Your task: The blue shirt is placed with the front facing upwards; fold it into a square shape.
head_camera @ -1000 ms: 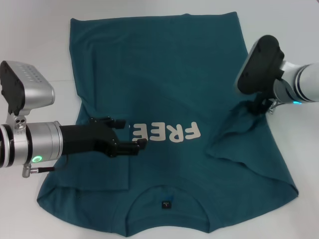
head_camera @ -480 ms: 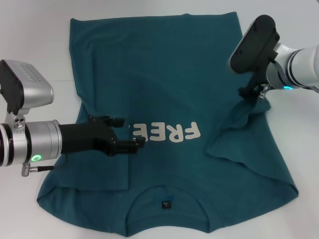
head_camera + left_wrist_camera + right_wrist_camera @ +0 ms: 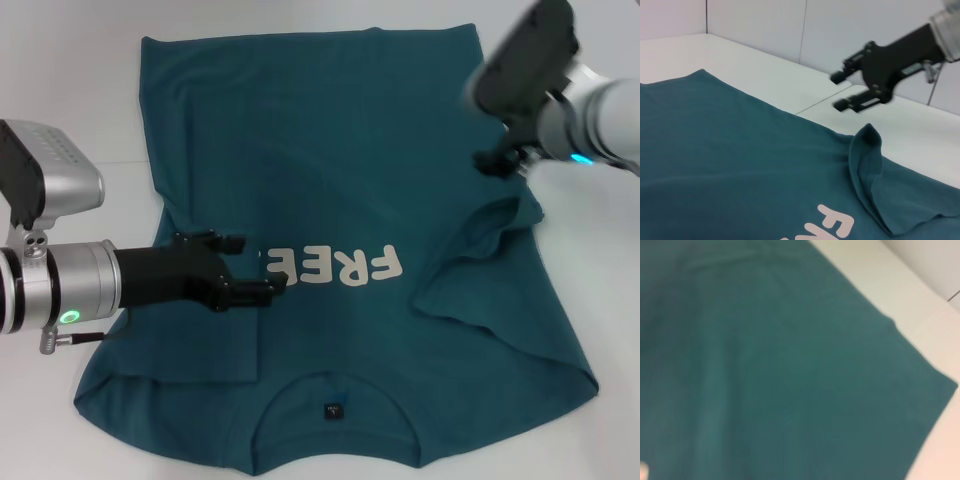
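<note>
The blue shirt [image 3: 340,150] lies flat on the white table, neckline towards me, with the cream "FREE" lettering [image 3: 335,265] and a small dark label [image 3: 333,410] showing. Both sleeves are folded inward; the right one [image 3: 480,270] lies bunched with a raised peak, which also shows in the left wrist view [image 3: 870,170]. My left gripper [image 3: 250,265] is open and empty, low over the shirt beside the lettering. My right gripper [image 3: 495,160] hangs above the shirt's right edge, open and empty, as the left wrist view [image 3: 842,91] shows. The right wrist view shows shirt cloth [image 3: 765,365] and the white table beyond its edge.
The white table [image 3: 70,90] surrounds the shirt on all sides. A seam line in the table surface [image 3: 815,102] runs under the shirt's far part. Nothing else stands on the table.
My right gripper has let go of the folded right sleeve and lifted up and away from it. My left gripper has stayed in place.
</note>
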Available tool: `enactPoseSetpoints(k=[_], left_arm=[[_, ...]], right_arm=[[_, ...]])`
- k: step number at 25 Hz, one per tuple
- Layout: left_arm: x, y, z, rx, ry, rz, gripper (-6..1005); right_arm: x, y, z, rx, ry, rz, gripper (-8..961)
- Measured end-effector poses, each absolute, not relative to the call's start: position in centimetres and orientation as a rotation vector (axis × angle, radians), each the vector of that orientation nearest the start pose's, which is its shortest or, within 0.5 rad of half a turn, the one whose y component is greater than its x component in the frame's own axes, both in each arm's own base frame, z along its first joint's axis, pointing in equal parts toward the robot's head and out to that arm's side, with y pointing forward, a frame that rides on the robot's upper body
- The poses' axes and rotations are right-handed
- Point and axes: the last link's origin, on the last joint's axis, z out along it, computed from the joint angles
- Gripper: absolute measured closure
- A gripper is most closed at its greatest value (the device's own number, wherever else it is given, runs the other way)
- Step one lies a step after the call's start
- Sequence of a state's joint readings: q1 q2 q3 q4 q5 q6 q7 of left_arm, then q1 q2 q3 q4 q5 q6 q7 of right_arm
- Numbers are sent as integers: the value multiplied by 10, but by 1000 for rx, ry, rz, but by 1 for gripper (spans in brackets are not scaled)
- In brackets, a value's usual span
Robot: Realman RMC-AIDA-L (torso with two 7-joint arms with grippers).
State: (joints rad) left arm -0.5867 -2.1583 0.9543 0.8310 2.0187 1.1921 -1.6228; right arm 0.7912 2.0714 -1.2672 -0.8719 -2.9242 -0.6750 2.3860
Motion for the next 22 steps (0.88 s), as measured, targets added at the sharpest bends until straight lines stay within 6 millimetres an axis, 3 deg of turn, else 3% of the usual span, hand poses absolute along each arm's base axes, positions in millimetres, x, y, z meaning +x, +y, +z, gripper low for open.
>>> enactPoseSetpoints(k=[8,11,17,22], left_arm=[[-218,380,-32,-2632,-625,-432,125],[-218,380,-32,-2634,-624,-434,125],[-217,380,-33,-2635,-625,-436,124],[-216,380,-33,-2636,-626,-438,124]], right_arm=[[241,431,61,-2118,316,-486,338],[253,419,67,-2117,322,-518,334],[271,408,51,-2164,354,-555,333],[272,422,22,-2173,347,-579,334]])
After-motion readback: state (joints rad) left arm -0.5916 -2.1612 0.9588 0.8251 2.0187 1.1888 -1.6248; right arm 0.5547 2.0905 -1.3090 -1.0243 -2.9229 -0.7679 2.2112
